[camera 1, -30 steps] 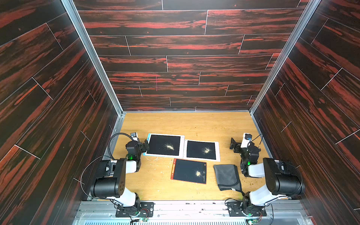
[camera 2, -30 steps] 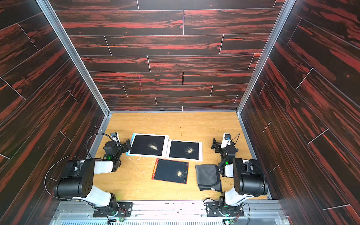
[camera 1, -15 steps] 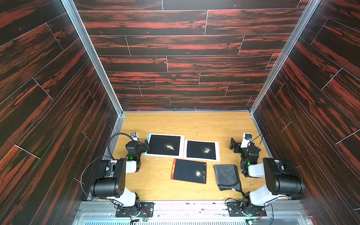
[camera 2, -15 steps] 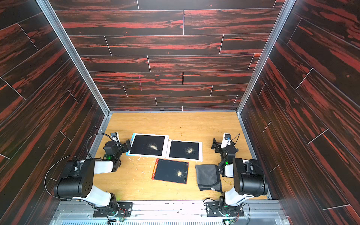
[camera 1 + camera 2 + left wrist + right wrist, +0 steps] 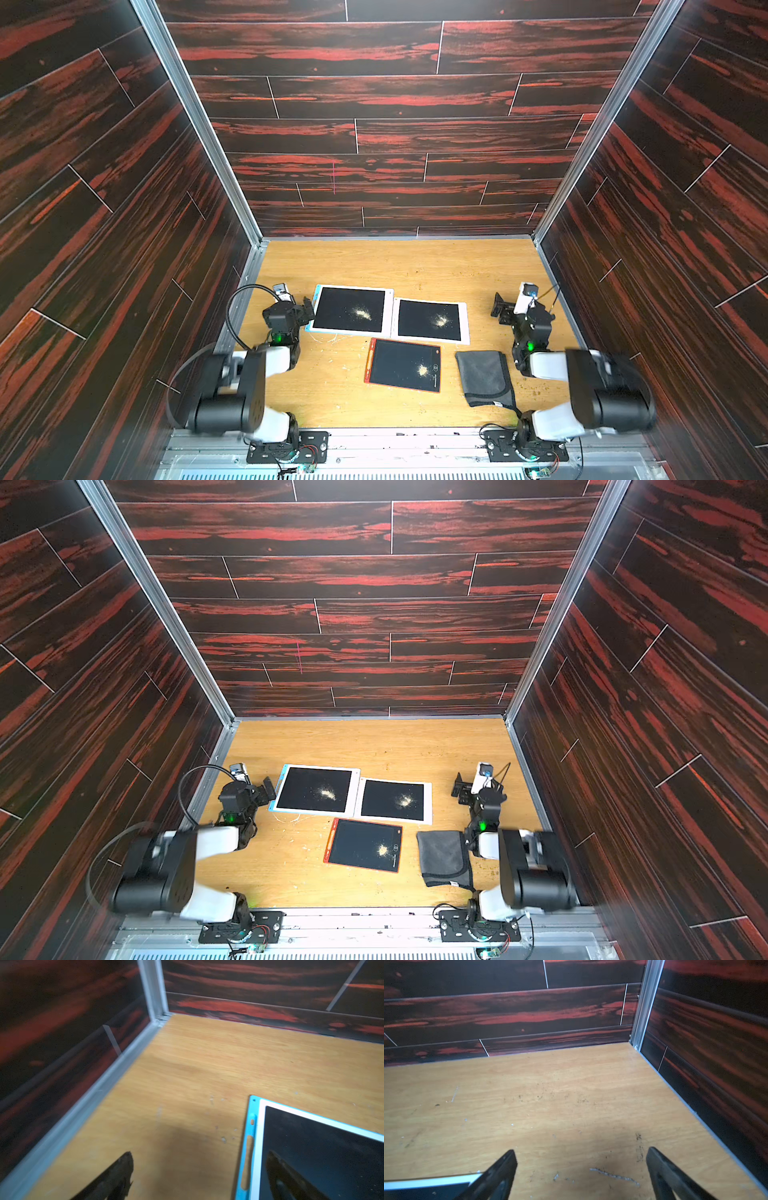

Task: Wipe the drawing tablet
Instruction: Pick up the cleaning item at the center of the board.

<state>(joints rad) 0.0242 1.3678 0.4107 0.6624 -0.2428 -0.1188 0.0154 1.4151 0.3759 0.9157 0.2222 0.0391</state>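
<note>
Red tablet [image 5: 403, 365]: lay flat on the tabletop [image 5: 395, 266], with a pale crumb patch on its screen.
Blue tablet [image 5: 351, 309], white tablet [image 5: 430, 320]: lay side by side just behind the red tablet, each with its own crumb patch. The task did not say which tablet it meant, so the wrong one might get wiped.
Cloth [image 5: 484, 376]: lay folded just right of the red tablet, apart from it and ungrasped. A pinch on one layer could let it unfold and drag.
Right gripper [image 5: 500, 307]: was wide open and empty, behind and right of the red tablet and further back than the cloth. A blind reach back could miss the cloth.
Left gripper [image 5: 307, 309]: was wide open and empty, behind and left of the red tablet. One finger was over the blue tablet's edge, contact unclear, and a careless move could shove that tablet.
Wiping risk: the tablets lay loose. A hard stroke could slide one or sweep crumbs onto a neighbour.
</note>
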